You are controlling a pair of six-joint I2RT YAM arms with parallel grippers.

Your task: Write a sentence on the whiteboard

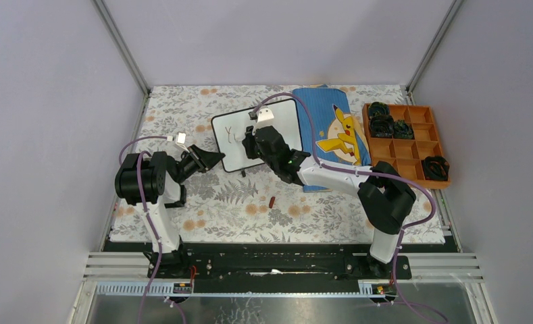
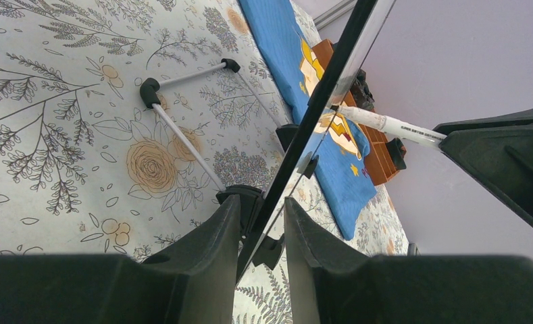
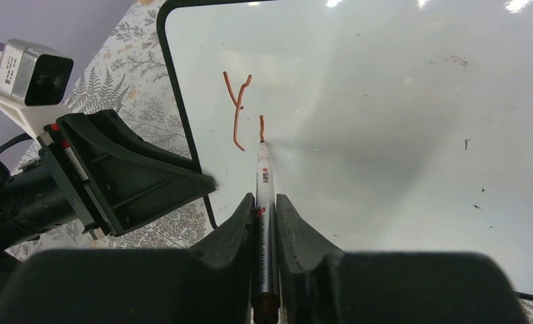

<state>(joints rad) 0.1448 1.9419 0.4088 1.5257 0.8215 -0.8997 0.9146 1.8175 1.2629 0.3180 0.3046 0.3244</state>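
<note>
At the middle of the surface the propped whiteboard looks light, stiff and slick, so my left gripper clamps its left rim while my right gripper grasps the marker pressed against it.

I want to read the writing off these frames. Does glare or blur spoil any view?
Right wrist: glare only along the whiteboard's top edge; the red strokes are sharp, a soft shadow beside the marker tip. Top external: strokes too small to read. Left wrist: board edge-on, mirror-like, no writing visible.
</note>
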